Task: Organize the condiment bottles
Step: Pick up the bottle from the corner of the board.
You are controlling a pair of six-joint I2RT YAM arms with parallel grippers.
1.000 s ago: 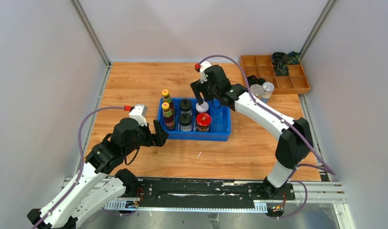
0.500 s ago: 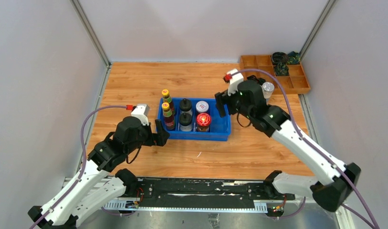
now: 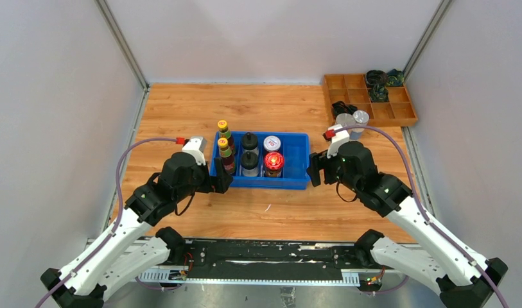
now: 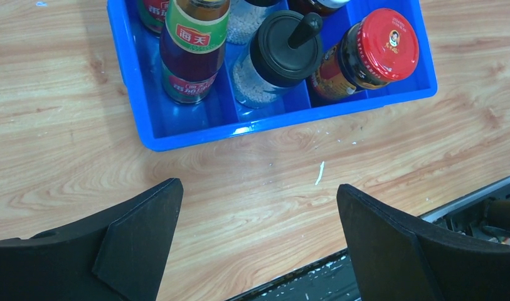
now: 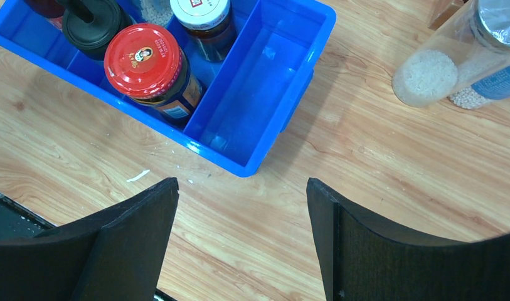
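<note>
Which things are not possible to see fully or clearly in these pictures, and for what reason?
- Left wrist view: the near sauce bottle loses its cap at the top edge.
- Right wrist view: the two silver-lidded jars are cut off by the top and right edges.
- Top view: the coiled items in the wooden tray are too small to identify.

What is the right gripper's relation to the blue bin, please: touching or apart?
Apart: the right wrist view shows bare wood between the gripper and the bin.
</note>
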